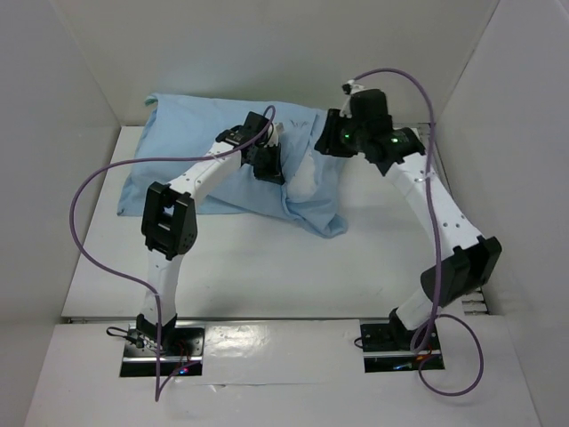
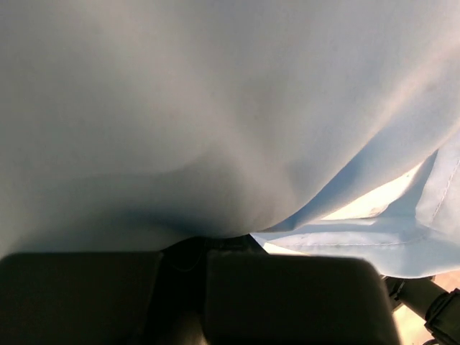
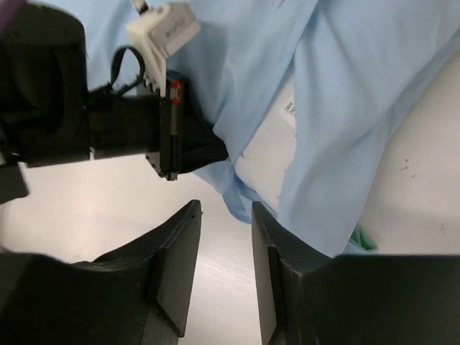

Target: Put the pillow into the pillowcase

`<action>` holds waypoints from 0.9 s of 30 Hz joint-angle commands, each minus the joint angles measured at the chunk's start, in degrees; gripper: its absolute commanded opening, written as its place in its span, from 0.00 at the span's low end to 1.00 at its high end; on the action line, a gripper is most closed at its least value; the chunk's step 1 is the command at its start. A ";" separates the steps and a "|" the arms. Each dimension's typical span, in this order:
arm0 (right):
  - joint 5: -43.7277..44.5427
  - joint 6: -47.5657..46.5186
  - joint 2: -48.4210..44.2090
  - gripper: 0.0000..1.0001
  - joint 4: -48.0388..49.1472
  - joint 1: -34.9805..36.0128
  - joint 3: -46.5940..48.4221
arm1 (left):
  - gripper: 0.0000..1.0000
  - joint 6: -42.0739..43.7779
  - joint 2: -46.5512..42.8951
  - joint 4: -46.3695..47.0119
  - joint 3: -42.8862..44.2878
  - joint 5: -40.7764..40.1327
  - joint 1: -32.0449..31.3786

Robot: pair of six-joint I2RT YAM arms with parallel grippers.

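here left pincer [image 3: 214, 151] seemingly clenches pillowcase [image 3: 345, 108] edge; right pincer [image 3: 226, 212], parted, hovers beside.

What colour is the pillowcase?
Light blue; the pillowcase shows best in the top view.

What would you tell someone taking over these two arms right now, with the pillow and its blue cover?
Left gripper: shut on the pillowcase, pinching the cloth at the edge of its opening.
Right gripper: open, holding nothing, over the table close to that opening.
Pillow: mostly inside the pillowcase; only a white end shows at the opening, towards the right arm.
Done: most of the pillow is covered.
Left: draw the cloth over the bare end, probably with the right gripper taking the opening's other side.
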 commanded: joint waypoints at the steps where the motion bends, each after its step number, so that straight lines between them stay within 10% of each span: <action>1: 18.96 -1.49 5.63 0.43 -12.24 8.74 6.40 | 0.00 -0.77 -2.61 2.26 2.63 0.14 0.43; 27: 43.58 2.81 22.16 0.52 -13.21 15.80 6.23 | 0.00 0.28 -8.14 1.21 -0.62 -2.05 0.43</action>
